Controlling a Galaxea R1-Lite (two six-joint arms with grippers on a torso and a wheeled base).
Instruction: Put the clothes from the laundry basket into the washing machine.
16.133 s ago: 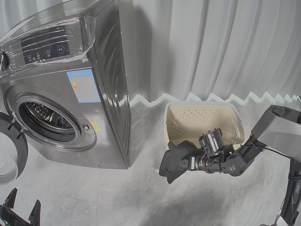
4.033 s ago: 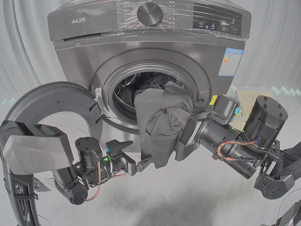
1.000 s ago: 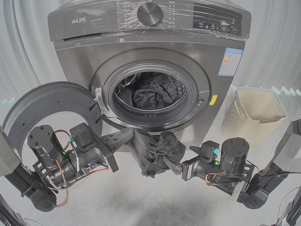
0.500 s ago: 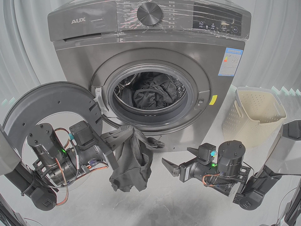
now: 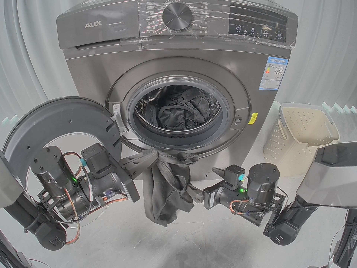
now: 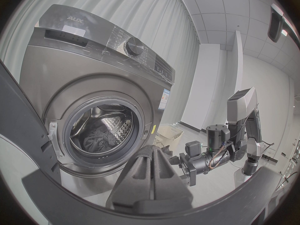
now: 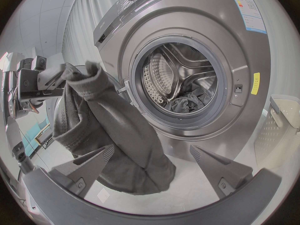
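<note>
Head view: dark clothes (image 5: 182, 108) lie bunched inside the washing machine (image 5: 174, 56), whose round door (image 5: 55, 123) stands wide open. One limp dark garment (image 5: 167, 194) hangs below the opening's lower rim. My left gripper (image 5: 148, 156) is clamped on its folded top edge. My right gripper (image 5: 194, 195) is spread beside the cloth and grips nothing. The pale perforated plastic basket (image 5: 305, 138), by the machine's right corner, shows no clothes. I judge this the last item; it needs lifting into the drum.

Left wrist view: my left gripper (image 6: 153, 149) has its fingers pressed together, cloth bunched at the tips.

Right wrist view: my right gripper (image 7: 151, 150) has its jaws wide apart. The garment (image 7: 103, 119) drapes in soft folds. The drum (image 7: 162, 69) is shiny dimpled steel.
</note>
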